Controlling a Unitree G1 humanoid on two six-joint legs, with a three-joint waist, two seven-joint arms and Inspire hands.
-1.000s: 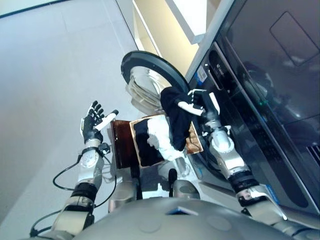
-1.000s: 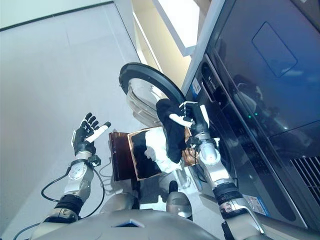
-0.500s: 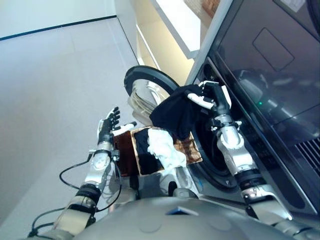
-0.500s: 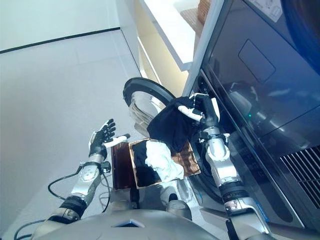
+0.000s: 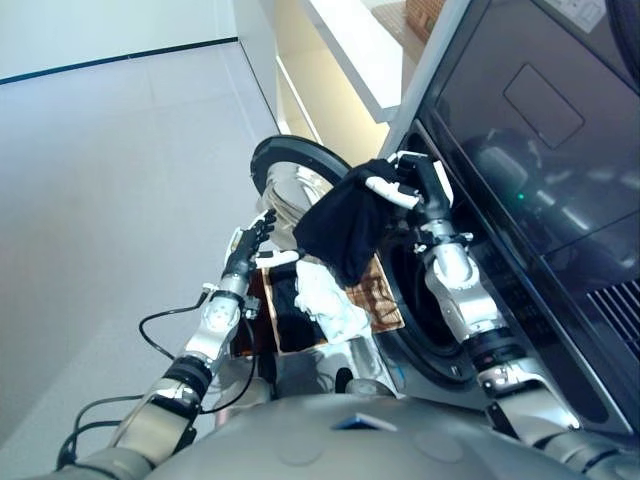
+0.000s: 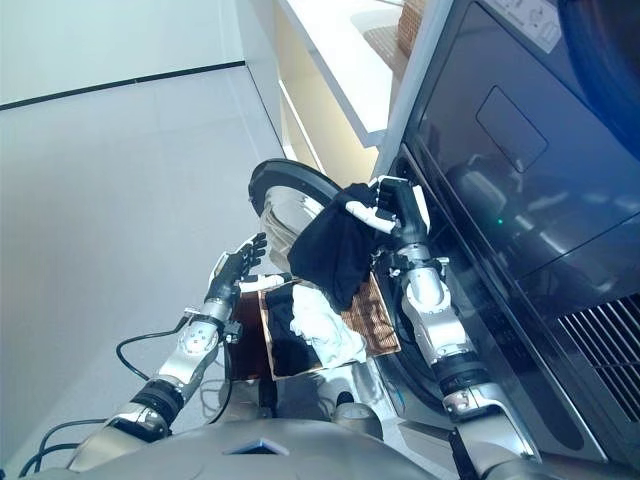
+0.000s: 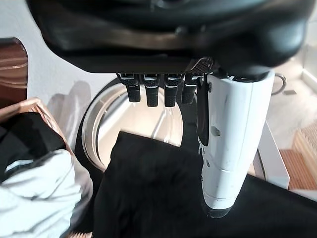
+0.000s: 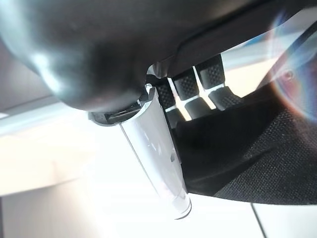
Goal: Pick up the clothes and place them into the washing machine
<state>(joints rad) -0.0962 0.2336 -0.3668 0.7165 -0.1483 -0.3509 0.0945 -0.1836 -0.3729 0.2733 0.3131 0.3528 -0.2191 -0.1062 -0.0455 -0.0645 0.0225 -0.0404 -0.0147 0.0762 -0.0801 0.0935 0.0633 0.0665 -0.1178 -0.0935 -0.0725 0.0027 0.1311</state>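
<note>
The right hand (image 5: 415, 190) pinches a black cloth (image 5: 345, 222) at the washing machine (image 5: 440, 300) opening, at 1 o'clock from the basket (image 5: 380, 300). The left hand (image 5: 250, 245), fingers straight, reaches near the round door (image 5: 290, 155).

No text or label can be read.

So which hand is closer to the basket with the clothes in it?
Left. The left hand hovers open just beside the basket. The right hand is up higher, holding the black garment by the washing machine door.
</note>
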